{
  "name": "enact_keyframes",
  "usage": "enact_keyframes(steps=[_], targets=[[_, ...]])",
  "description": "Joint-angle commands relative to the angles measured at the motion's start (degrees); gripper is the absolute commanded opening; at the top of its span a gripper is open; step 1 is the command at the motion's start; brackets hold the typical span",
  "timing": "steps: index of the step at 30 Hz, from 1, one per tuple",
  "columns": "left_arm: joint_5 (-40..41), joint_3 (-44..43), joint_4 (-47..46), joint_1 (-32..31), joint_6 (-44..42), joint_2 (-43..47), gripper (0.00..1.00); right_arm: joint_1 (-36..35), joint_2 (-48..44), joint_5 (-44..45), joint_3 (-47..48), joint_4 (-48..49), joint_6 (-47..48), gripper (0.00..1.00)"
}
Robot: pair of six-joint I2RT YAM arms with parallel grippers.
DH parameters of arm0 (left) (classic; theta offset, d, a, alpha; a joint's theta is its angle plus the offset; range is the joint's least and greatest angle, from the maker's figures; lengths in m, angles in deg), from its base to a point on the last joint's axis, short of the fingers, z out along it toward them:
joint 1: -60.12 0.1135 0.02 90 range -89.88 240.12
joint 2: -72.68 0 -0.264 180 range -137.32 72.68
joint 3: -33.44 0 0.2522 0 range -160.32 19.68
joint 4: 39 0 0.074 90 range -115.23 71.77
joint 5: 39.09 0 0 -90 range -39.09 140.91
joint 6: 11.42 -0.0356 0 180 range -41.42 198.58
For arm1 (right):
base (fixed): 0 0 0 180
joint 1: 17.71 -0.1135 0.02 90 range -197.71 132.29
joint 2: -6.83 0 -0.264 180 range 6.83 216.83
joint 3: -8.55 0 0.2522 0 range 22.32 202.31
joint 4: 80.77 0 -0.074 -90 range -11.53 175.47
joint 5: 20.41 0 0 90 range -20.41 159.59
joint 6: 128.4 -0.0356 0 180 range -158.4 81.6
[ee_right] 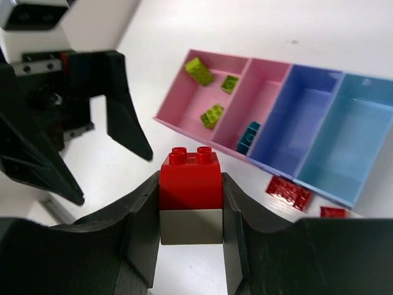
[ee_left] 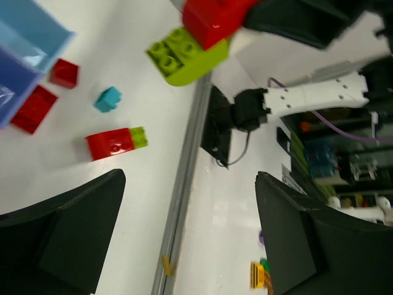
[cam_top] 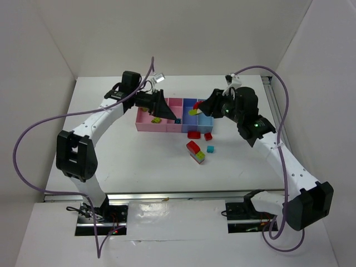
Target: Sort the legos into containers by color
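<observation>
While a three-brick stack (ee_left: 195, 43) is clamped between the black fingers of the right gripper (ee_right: 191, 187), the left gripper (ee_left: 190, 184) is held with its jaws spread wide and nothing between them. The stack consists of a glossy red studded brick seated on a white brick and a lime-green brick with a rounded edge. It is held in the air above the blue end of the containers (cam_top: 156, 129).

The containers are formed as one row of four joined, open rectangular bins of smooth plastic with thin walls. Three lime-green bricks (ee_right: 212, 115) are seen in the wide pink bin (ee_right: 184, 98). One cyan brick (ee_right: 249, 136) is seen in the narrow pink bin (ee_right: 261, 98). The periwinkle bin (ee_right: 301, 117) and the light blue bin (ee_right: 356, 135) are joined on beyond it. The left gripper is positioned over the pink end of the containers, near the right gripper but apart from it.

Loose bricks are found on the matte white tabletop (cam_top: 122, 161), on the side of the containers facing the arm bases. A flat red brick (cam_top: 193, 134) and a small red brick (cam_top: 208, 136) are located just beside the blue bins. A loose cyan brick (cam_top: 210, 149) and a red-and-lime pair (cam_top: 196, 151) are located slightly farther out.

From that same side of the containers, the tabletop is bounded by a metal rail (ee_left: 175, 227). White panels (cam_top: 183, 33) are set behind and to both sides of the containers.
</observation>
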Motion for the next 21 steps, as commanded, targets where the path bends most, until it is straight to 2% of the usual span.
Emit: enact_keyframes(steps=[1,2,5,8,12,16,17,21], targets=[[-12.15,1.39,-6.90,-0.63,-1.09,2.16,0.98,3.95,-2.00,-12.90,-1.06,10.04,-6.55,0.02],[-12.78,2.01,-7.97,-0.63,-0.04,2.68,0.98,5.00,-2.00,-18.84,-1.84,11.88,-7.53,0.02],[-14.10,2.54,-11.30,-0.63,2.25,3.39,0.98,8.52,-1.48,-28.70,-3.08,18.56,-11.66,0.02],[-14.81,1.23,-11.84,-1.77,2.26,3.92,0.99,10.89,0.19,-36.88,-3.61,22.79,-14.82,0.02],[-11.82,-0.62,-10.61,-3.00,2.87,3.92,0.99,11.51,3.53,-44.80,-4.22,30.34,-19.84,0.02],[-9.71,-0.46,-18.85,-3.00,10.50,2.78,0.99,11.51,6.87,-48.08,-2.74,31.58,-20.37,0.00],[-9.19,0.16,-25.23,-3.52,15.13,2.78,0.99,11.51,6.87,-48.87,-2.73,31.59,-20.37,0.00],[-9.71,0.17,-28.71,-3.53,17.55,2.25,0.94,10.99,7.49,-49.49,-1.68,30.80,-19.67,0.00]])
